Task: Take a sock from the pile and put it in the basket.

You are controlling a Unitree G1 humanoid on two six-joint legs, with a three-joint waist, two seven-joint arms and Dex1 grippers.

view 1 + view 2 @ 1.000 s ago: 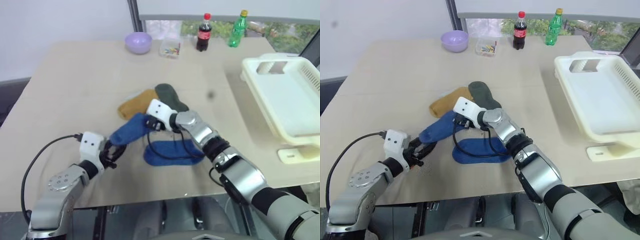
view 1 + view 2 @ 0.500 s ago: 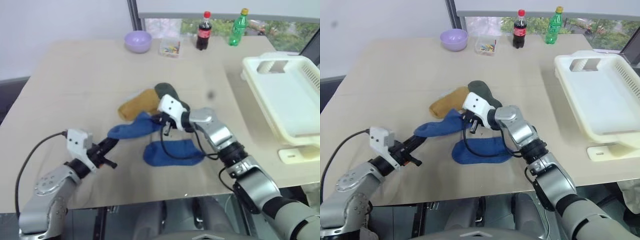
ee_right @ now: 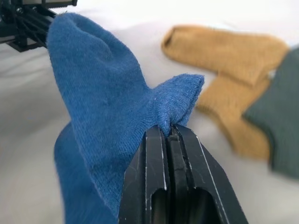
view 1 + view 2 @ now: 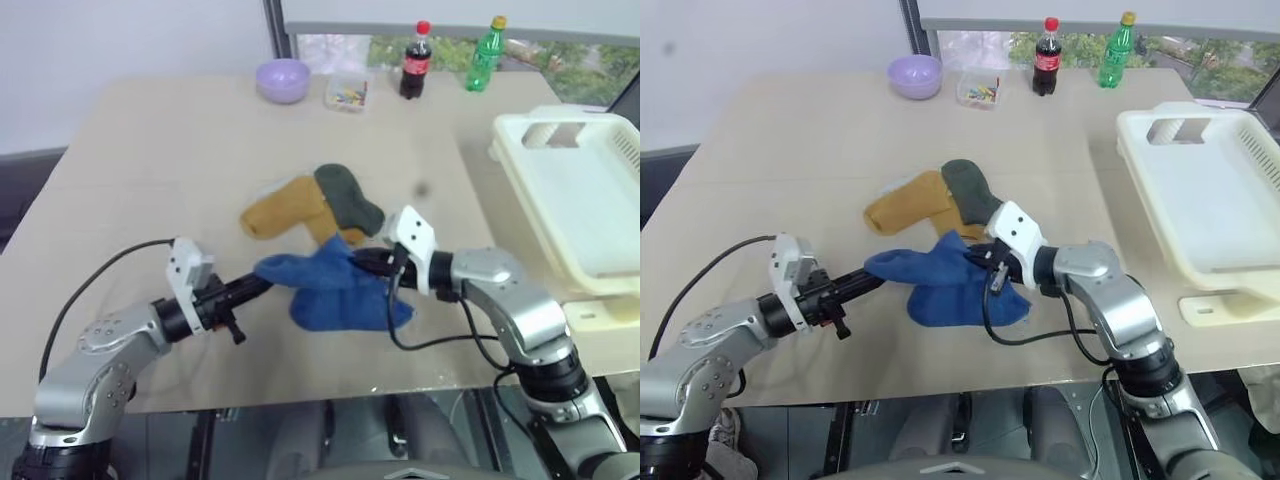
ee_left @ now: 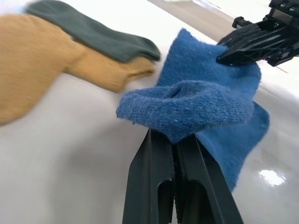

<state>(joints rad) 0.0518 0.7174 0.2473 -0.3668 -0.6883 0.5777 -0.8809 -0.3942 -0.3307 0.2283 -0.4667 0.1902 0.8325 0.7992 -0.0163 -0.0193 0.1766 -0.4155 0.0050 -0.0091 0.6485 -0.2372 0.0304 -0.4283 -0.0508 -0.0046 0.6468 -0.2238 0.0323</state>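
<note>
Both grippers are clamping one blue sock point(image 4: 315, 272): the left gripper point(image 4: 262, 284) is pinching its left end, the right gripper point(image 4: 362, 262) its right end. Since a second ago the sock has moved right, still held between them at lower centre, above a second blue sock point(image 4: 350, 308), so the pick looks made. The pile point(image 4: 310, 205) is lying just above. The basket point(image 4: 590, 215), at the right edge, is holding nothing visible; the lilac bowl point(image 4: 282, 80) is sitting at upper left.

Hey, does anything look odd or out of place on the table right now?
Yes: both grippers, left and right, are shut on the same blue sock, stretched between them above a second blue sock, far from the basket.
</note>
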